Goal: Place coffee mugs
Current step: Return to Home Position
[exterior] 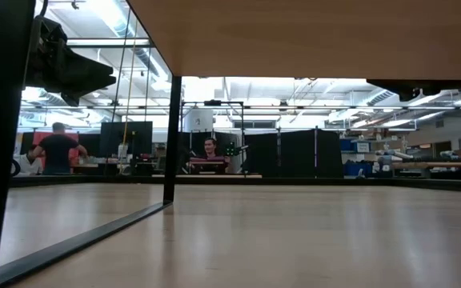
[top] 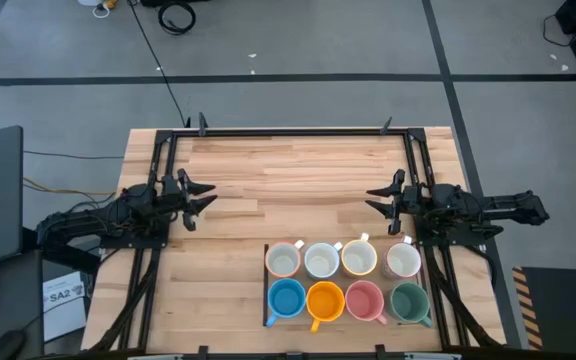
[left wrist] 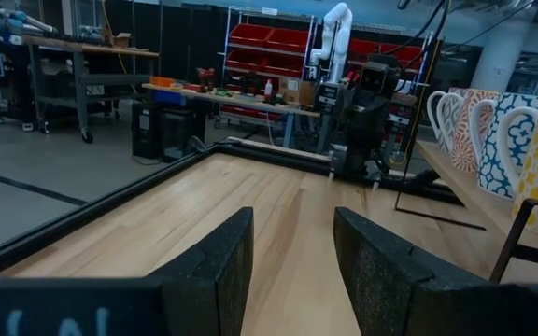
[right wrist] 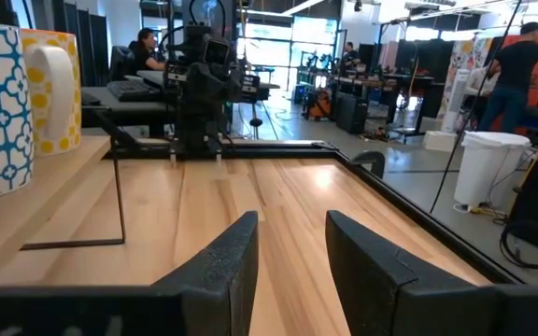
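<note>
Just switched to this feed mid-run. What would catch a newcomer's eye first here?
The eight mugs stand out: two rows of four on a rack at the table edge low in the high view, right of centre, white ones inward, blue, orange, pink and green along the edge. The left gripper and right gripper hang open and unloaded at opposite sides, fingers pointing at each other.
</note>
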